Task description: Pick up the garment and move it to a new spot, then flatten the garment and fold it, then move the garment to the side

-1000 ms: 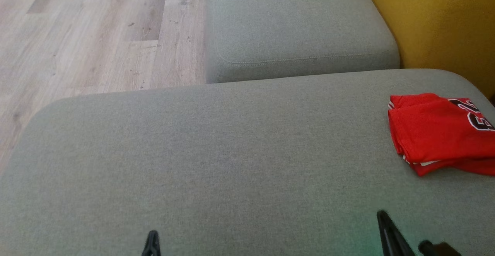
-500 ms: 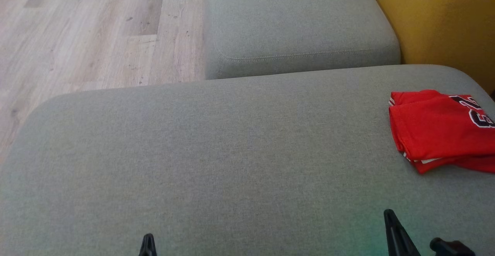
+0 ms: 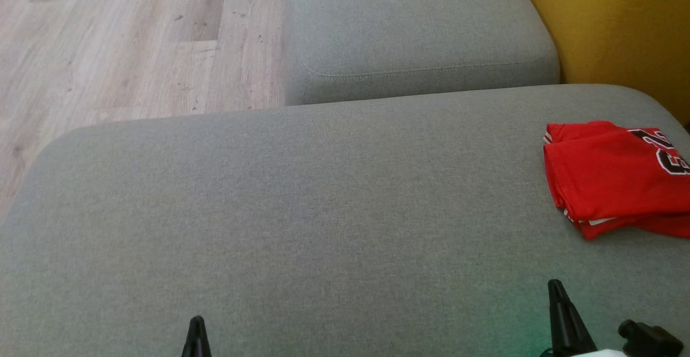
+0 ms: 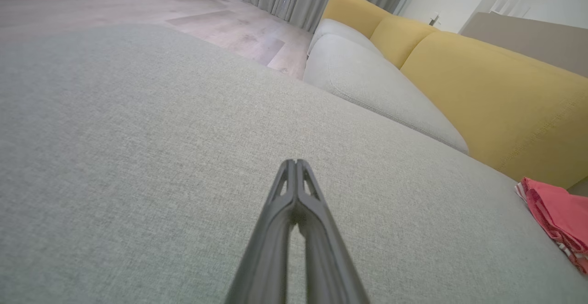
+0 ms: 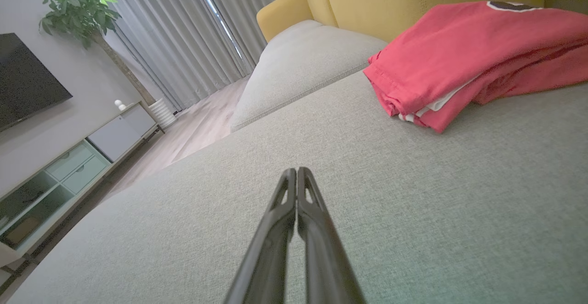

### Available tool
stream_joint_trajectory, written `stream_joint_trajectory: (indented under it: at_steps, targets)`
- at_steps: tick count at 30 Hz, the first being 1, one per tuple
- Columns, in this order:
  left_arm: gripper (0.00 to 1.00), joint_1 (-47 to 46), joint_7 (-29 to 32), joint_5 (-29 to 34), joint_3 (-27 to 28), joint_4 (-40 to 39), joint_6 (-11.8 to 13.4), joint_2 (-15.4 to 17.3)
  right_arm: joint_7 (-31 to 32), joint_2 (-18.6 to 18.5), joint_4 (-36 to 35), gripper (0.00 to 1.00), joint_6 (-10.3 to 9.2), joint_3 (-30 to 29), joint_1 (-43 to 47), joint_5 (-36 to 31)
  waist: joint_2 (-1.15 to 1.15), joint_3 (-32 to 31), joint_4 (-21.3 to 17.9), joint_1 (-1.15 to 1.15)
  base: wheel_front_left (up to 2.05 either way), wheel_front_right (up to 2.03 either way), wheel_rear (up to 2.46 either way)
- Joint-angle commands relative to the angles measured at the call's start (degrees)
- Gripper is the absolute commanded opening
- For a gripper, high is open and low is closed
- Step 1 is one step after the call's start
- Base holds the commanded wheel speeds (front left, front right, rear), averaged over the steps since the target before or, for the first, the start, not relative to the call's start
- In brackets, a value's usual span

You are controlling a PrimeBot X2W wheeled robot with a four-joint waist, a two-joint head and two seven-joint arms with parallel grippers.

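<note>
The garment [image 3: 614, 182], red with white trim and black numerals, lies folded at the right edge of the grey seat cushion [image 3: 323, 211], close to the yellow backrest [image 3: 620, 22]. The left end effector [image 4: 295, 162] has its fingers pressed together, grips nothing, and is over bare cushion, well apart from the garment. The right end effector [image 5: 296, 170] has its fingers together, grips nothing, and points toward the garment without touching it. The wood floor [image 3: 135, 39] lies beyond the cushion

Home living room: grey-and-yellow sofa [image 5: 183, 230]; beyond sofa, curtains [image 5: 183, 33], potted plant [image 5: 76, 3], wall TV [image 5: 23, 79], low cabinet [image 5: 59, 175], wood floor [image 5: 193, 129].
</note>
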Motion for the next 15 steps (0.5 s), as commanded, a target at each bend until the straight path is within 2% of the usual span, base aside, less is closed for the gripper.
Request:
stream_joint_trajectory:
  at_steps: [1, 15]
  targets:
    - [0.00, -2.89, 0.37, -1.83, 1.55, -1.28, -0.53, 0.59, 0.46, -0.85, -1.57, 0.00, 0.11, -0.17, -3.07, 2.06, 0.00, 0.11, 0.00, 0.00, 0.00, 0.00, 0.00]
    - [0.00, -5.60, 2.35, -11.09, 3.54, -0.47, -2.42, 0.83, 2.50, -1.05, -1.24, 0.00, 0.15, -1.15, -5.46, 11.79, 0.00, 1.08, -0.05, 0.00, 0.00, 0.00, 0.00]
